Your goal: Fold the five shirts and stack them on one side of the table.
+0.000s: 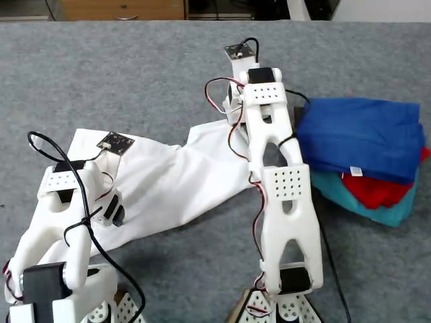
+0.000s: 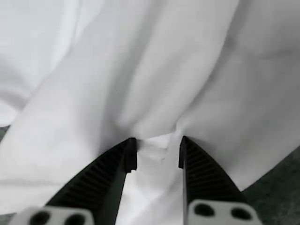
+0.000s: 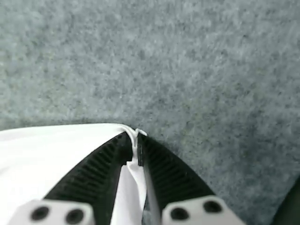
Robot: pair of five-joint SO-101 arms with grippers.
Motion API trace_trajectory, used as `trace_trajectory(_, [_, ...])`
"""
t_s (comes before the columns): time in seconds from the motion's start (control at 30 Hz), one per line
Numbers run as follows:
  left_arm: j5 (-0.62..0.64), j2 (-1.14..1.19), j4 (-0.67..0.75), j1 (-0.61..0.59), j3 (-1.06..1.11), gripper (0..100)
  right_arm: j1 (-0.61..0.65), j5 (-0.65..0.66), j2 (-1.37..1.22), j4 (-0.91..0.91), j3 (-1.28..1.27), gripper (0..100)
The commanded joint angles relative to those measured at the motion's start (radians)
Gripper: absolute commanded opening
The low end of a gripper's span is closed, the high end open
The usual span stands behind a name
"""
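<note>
At the lower left of the high view, the left gripper was partly open over a puckered fold of the white shirt, which was spread over the grey table. Farther up, near the centre, the right gripper was pinched tight on the shirt's edge. At the right edge, a stack of folded shirts was laid, blue on top.
</note>
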State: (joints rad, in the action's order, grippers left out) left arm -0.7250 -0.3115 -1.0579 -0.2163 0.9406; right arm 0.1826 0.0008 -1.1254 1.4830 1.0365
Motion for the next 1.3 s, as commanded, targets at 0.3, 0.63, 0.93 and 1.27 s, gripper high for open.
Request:
trace_trajectory(0.3, [0.012, -0.039, -0.074, -0.014, -0.107, 3, 0.010, -0.005, -0.004, -0.014, 0.024, 0.5])
trace_trajectory(0.63, [0.012, -0.039, -0.222, -0.014, -0.287, 3, 0.012, -0.003, -0.004, -0.014, 0.024, 0.5])
trace_trajectory(0.93, [0.052, -0.039, -0.267, -0.014, -0.431, 2, 0.015, -0.003, 0.005, -0.017, 0.028, 0.5])
trace_trajectory(1.27, [0.164, -0.039, -0.535, -0.011, -0.922, 2, 0.015, -0.003, 0.145, 0.173, 0.504, 0.4])
